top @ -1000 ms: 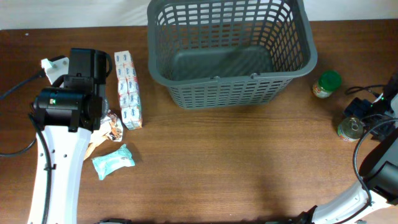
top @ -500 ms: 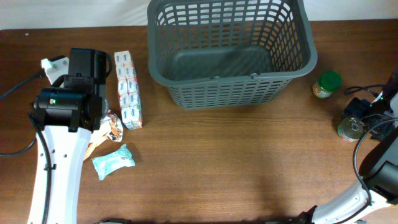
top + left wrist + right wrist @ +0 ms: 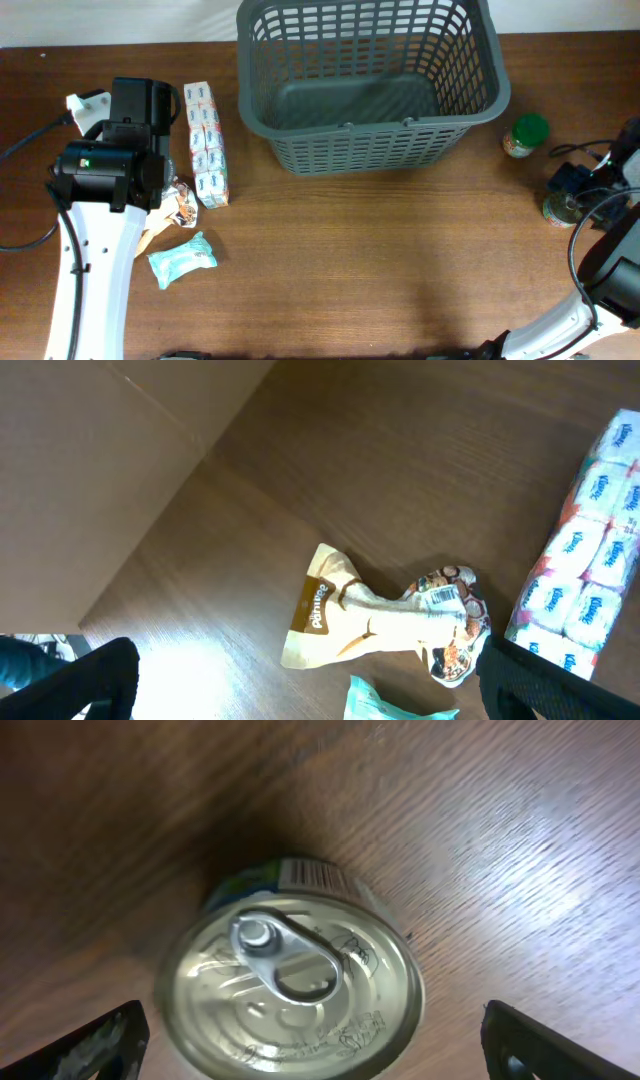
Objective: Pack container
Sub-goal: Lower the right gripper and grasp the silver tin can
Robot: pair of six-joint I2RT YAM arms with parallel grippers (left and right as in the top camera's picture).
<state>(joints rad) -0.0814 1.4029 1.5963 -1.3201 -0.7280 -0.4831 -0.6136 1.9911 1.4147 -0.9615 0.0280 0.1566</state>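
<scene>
The dark grey basket (image 3: pixel 365 150) stands empty at the back centre of the table. My left gripper (image 3: pixel 320 700) is open above a cream and brown snack pouch (image 3: pixel 380 625), with a teal packet (image 3: pixel 390 700) just below it. My right gripper (image 3: pixel 325 1055) is open, its fingers (image 3: pixel 100 1045) straddling the top of a silver pull-tab can (image 3: pixel 290 985). In the overhead view the right gripper (image 3: pixel 570 185) sits over the can (image 3: pixel 560 210) at the right edge.
A multipack of tissue packets (image 3: pixel 205 145) lies left of the basket and shows in the left wrist view (image 3: pixel 590 580). A green-lidded jar (image 3: pixel 524 136) stands right of the basket, just behind the can. The left arm (image 3: pixel 100 230) covers the table's left side.
My right gripper has shifted a little left, further over the can. The left arm and the objects have not moved.
</scene>
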